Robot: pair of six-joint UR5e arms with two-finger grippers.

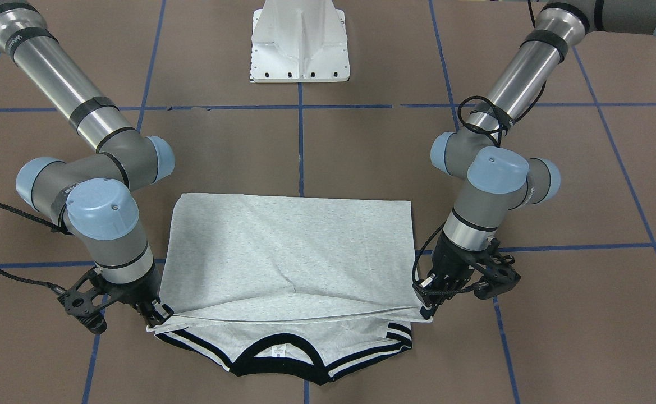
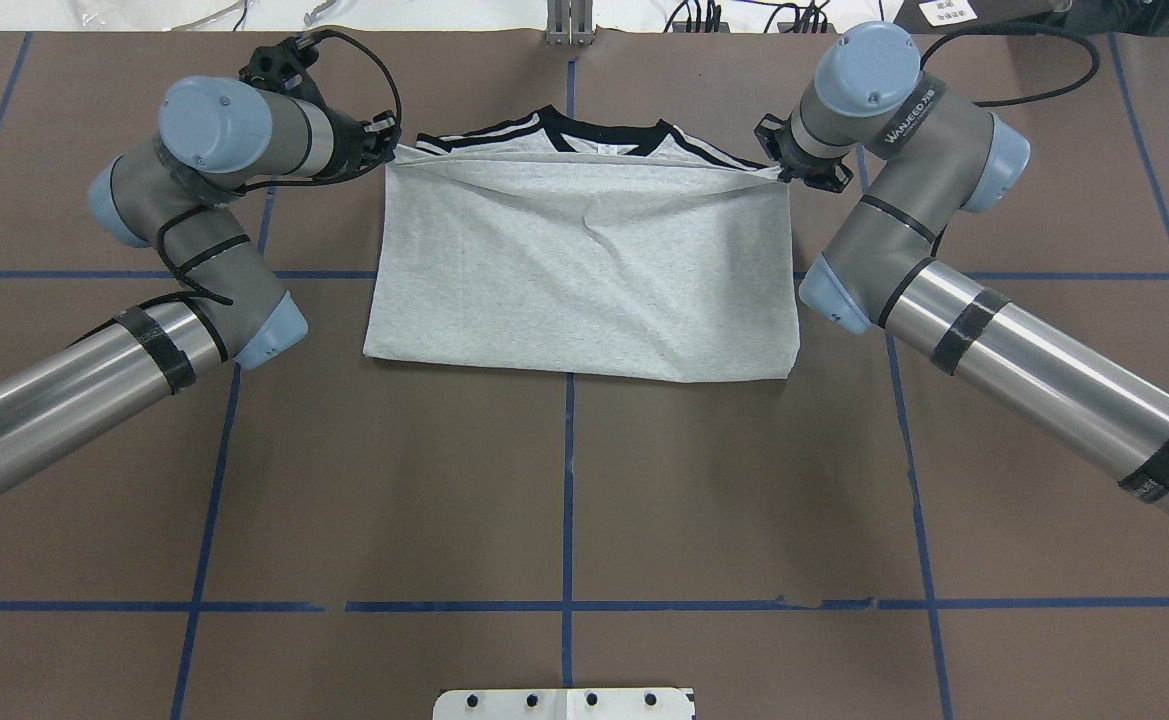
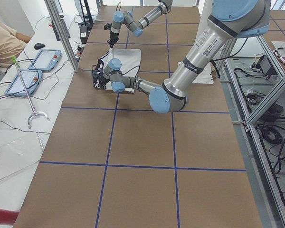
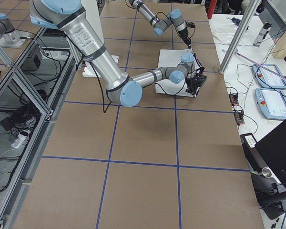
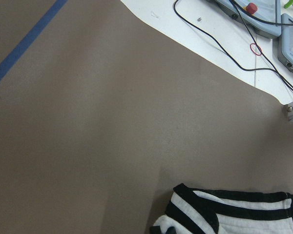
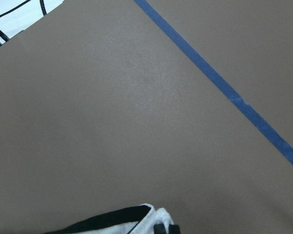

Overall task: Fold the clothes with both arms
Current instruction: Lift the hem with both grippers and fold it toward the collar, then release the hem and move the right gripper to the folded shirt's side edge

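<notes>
The left jaws, on the left arm (image 2: 229, 135), appear clamped on one corner of the folded-over hem of the T-shirt (image 2: 584, 270). The right jaws, on the right arm (image 2: 894, 110), appear clamped on the opposite corner. Between the two pairs of jaws the hem is held fairly taut, just short of the black collar (image 2: 604, 132) and striped shoulders. The rest is spread flat on the brown bench (image 2: 564, 480), from the jaws back toward the robot. The heather-grey knit is judged light, limp and easily creased. It is best gripped at corners or edges, with both layers pinched. A soft wrinkle is visible mid-panel.
</notes>
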